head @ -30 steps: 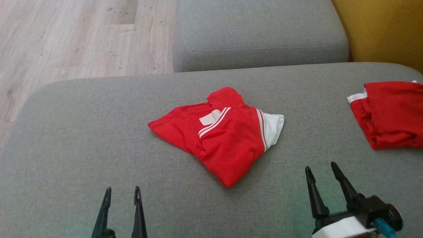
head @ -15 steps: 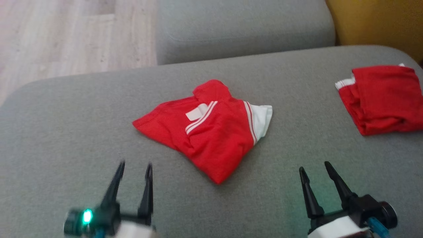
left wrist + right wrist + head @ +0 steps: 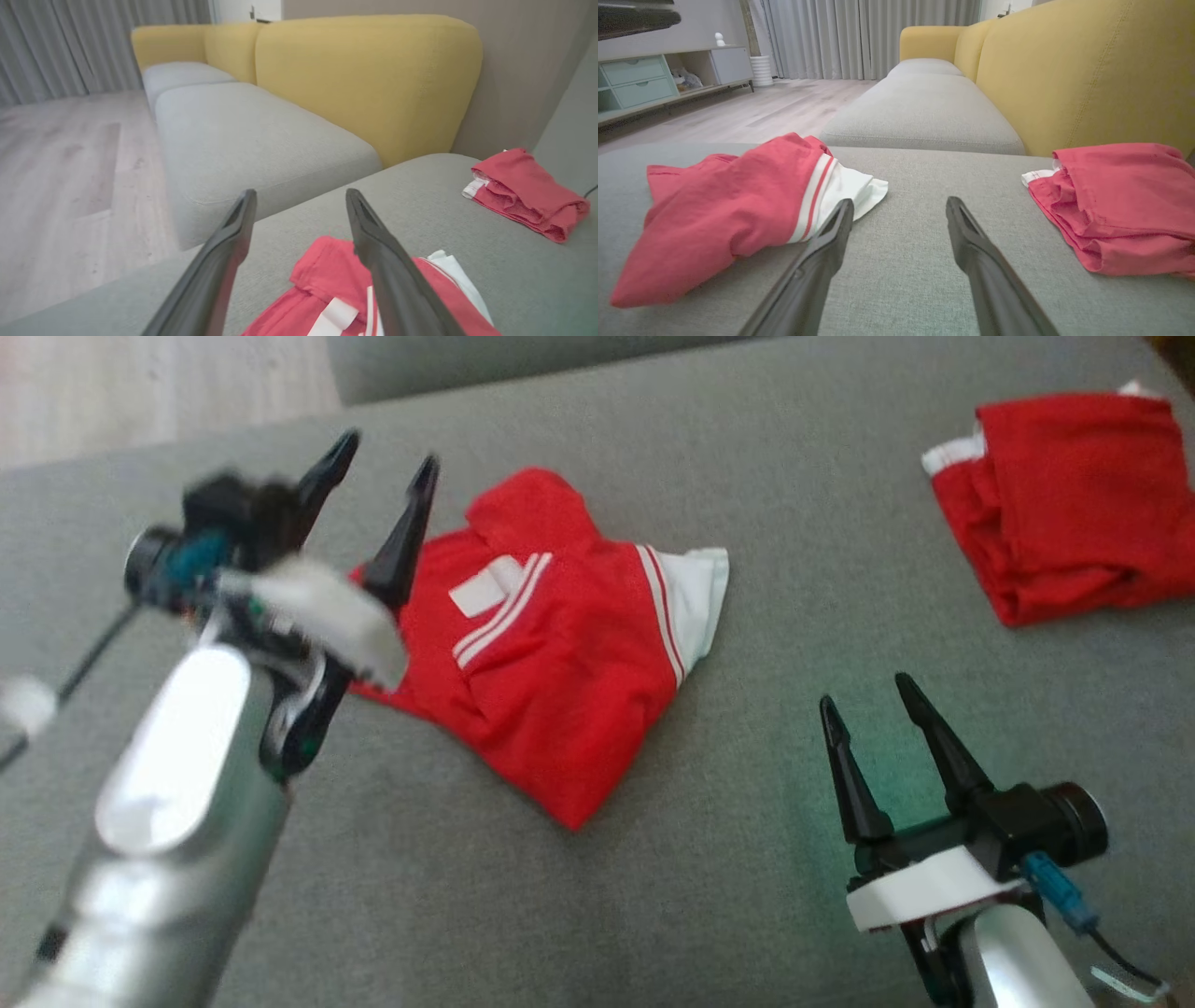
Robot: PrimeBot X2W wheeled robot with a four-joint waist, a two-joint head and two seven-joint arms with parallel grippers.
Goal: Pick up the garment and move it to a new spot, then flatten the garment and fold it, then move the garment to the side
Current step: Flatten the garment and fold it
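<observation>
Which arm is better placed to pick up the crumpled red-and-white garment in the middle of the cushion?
Left. The open left hand hangs at the crumpled red-and-white garment, by its left edge; the open right hand is apart from it, over the grey fabric cushion.

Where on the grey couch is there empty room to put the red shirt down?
The grey fabric cushion is bare between the crumpled red-and-white striped garment and the bunched red garment at the right. It is also bare on the near side, in front of the striped garment. It is crowded at the left, where the open left gripper hangs by the striped garment.
</observation>
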